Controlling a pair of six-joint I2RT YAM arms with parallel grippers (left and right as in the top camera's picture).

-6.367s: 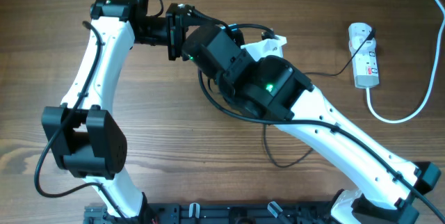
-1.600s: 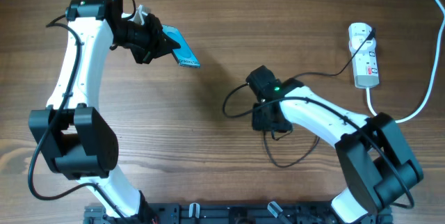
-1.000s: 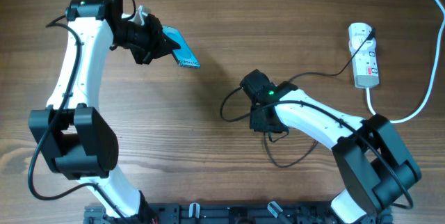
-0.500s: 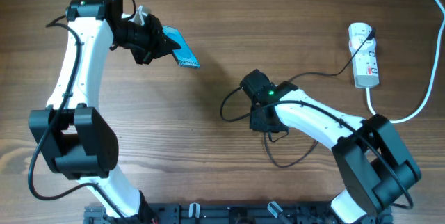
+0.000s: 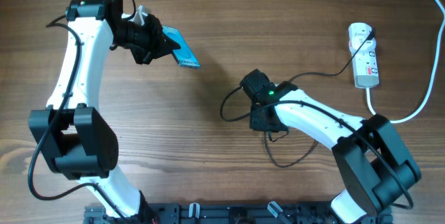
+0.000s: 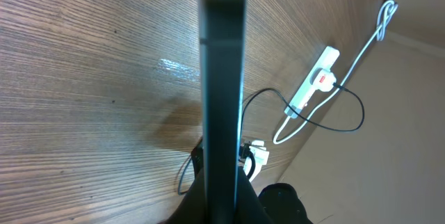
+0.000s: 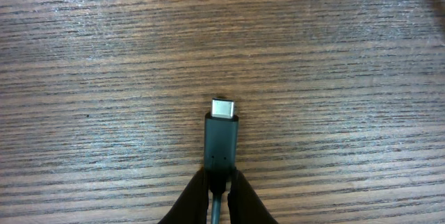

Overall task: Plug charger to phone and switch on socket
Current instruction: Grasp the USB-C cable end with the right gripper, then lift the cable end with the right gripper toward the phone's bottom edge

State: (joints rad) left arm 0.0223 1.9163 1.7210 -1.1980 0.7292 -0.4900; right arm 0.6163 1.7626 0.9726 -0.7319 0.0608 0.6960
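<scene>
My left gripper [image 5: 158,45] is shut on the phone [image 5: 183,49], holding it above the table's upper left with its cyan screen tilted up. In the left wrist view the phone [image 6: 222,78] shows edge-on as a dark bar standing up from between the fingers. My right gripper [image 7: 221,190] is part open around the charger [image 7: 221,144] just behind its dark plug, and the silver tip lies free over the wood. From above, the right gripper [image 5: 262,121] sits at mid-table among the charger's black cable loops [image 5: 226,104]. The white socket [image 5: 365,57] lies at the far right.
A thick white cord [image 5: 410,109] curves from the socket toward the right edge. Slack black cable [image 5: 281,160] loops on the wood near the right arm. The socket [image 6: 313,88] and its cords also show in the left wrist view.
Seconds ago both arms met at upper centre. Now the left arm holds the phone off to the left, and the right gripper is part open around the charger at mid-table. The last half second is still.
</scene>
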